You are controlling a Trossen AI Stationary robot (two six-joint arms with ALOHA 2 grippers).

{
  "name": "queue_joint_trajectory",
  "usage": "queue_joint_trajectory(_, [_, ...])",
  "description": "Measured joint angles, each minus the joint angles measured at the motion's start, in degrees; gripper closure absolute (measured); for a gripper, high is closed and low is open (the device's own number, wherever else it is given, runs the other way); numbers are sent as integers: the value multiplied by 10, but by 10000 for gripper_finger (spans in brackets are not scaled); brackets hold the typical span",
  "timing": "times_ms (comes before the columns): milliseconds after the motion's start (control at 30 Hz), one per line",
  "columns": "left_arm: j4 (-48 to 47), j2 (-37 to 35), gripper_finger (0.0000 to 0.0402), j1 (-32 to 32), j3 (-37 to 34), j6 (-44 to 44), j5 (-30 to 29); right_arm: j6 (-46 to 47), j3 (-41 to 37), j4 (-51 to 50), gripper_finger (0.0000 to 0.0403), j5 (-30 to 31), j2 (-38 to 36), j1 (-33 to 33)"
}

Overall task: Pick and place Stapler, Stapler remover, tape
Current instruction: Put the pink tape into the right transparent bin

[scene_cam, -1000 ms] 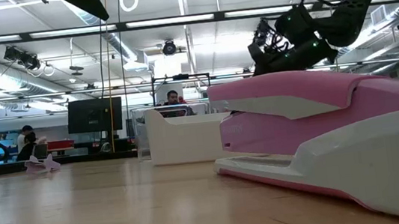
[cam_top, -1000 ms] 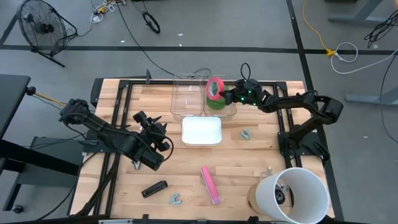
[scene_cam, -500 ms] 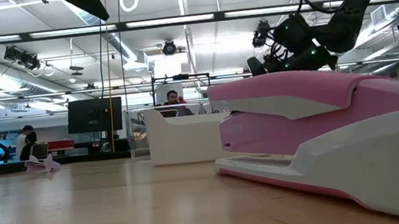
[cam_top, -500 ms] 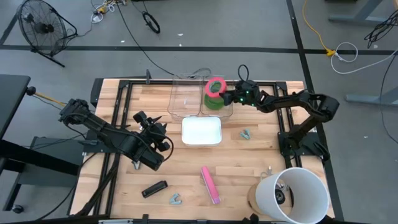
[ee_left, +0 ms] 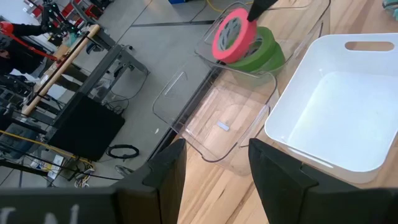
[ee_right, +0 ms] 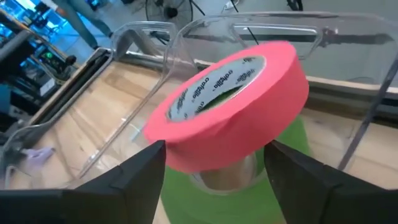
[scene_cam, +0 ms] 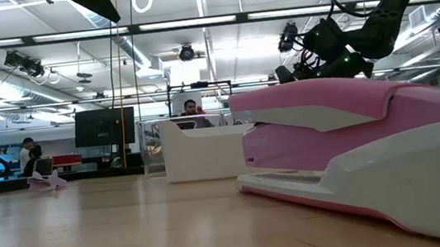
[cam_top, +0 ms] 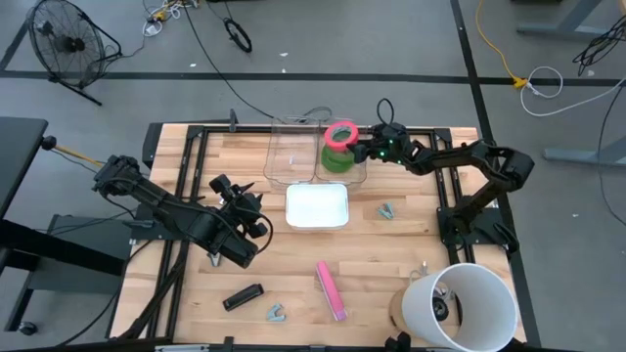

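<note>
The tape shows as a pink-red roll (cam_top: 340, 135) lying slanted on two stacked green rolls (cam_top: 337, 162) inside a clear bin (cam_top: 364, 176) at the table's far side. My right gripper (cam_top: 363, 153) stands open just right of the stack; in its wrist view the pink roll (ee_right: 230, 112) lies just beyond its spread fingertips, its lower edge on the green rolls (ee_right: 292, 155). A pink stapler (cam_top: 330, 288) and a black stapler (cam_top: 242, 296) lie near the front edge. At least three stapler removers (cam_top: 277, 313) (cam_top: 387, 210) lie on the wood. My left gripper (ee_left: 214, 177) waits open at mid left.
A second, empty clear bin (cam_top: 291, 152) stands left of the tape bin. A white tray (cam_top: 317, 205) sits in the middle of the table. A white bucket (cam_top: 460, 305) stands at the near right corner. The low view is filled by the pink stapler (scene_cam: 356, 149).
The pink roll has tipped from standing on edge at my right gripper's fingers to lying slanted on the green rolls, its open centre now facing up. My right gripper has let it go and sunk slightly.
</note>
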Motion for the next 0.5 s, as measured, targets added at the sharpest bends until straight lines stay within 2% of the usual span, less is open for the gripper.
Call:
queue_joint_trajectory(167, [0, 0, 223, 0, 0, 0, 0, -11, 0, -3, 148, -11, 0, -20])
queue_joint_trajectory(367, [0, 0, 223, 0, 0, 0, 0, -5, 0, -1, 156, -61, 0, -49])
queue_joint_trajectory(500, [0, 0, 223, 0, 0, 0, 0, -5, 0, 1, 156, -72, -1, -69])
